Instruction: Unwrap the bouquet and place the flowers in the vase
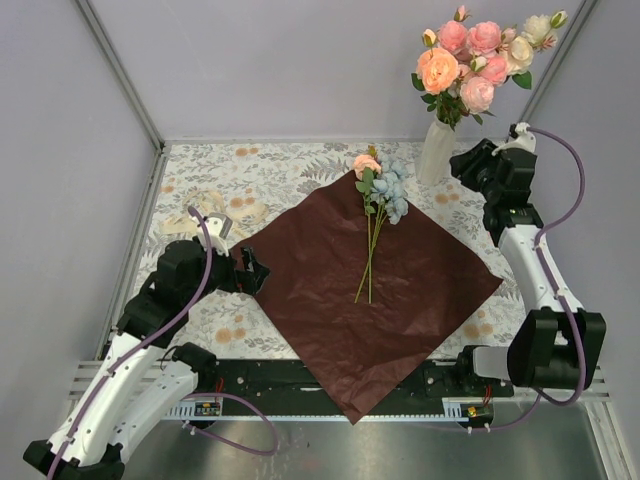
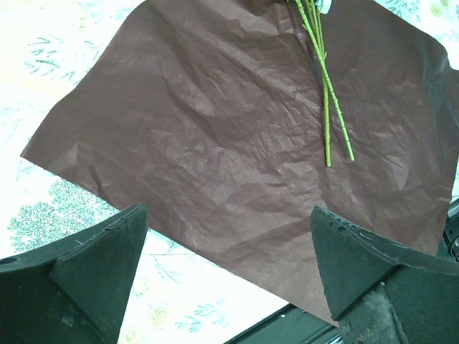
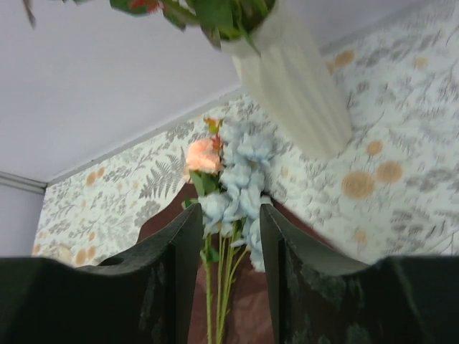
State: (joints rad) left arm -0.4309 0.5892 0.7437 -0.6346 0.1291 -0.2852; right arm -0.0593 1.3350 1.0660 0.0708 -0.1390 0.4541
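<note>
1. Beside the vase (image 1: 436, 150), my right hand (image 3: 229, 222) hangs raised, fingers apart and holding nothing, aimed down at the loose stems (image 1: 370, 250).
2. Most flowers (image 1: 475, 60) stand in the vase. The loose stems lie near it on the flattened wrapping paper (image 1: 330, 300), heads vase-ward and easy to lift.
3. Well apart from the vase, my left hand (image 2: 228, 211) hovers wide open over the paper's corner, well above the counter (image 1: 250, 190).

The table (image 1: 290, 165), covered in a floral print, is carrying three things directly. The maroon wrapping paper (image 1: 330, 300) is lying spread flat across its middle, the cream vase (image 1: 436, 152) is standing upright near the far right corner, and a cream ribbon (image 1: 215, 207) is lying loose at the left.
</note>
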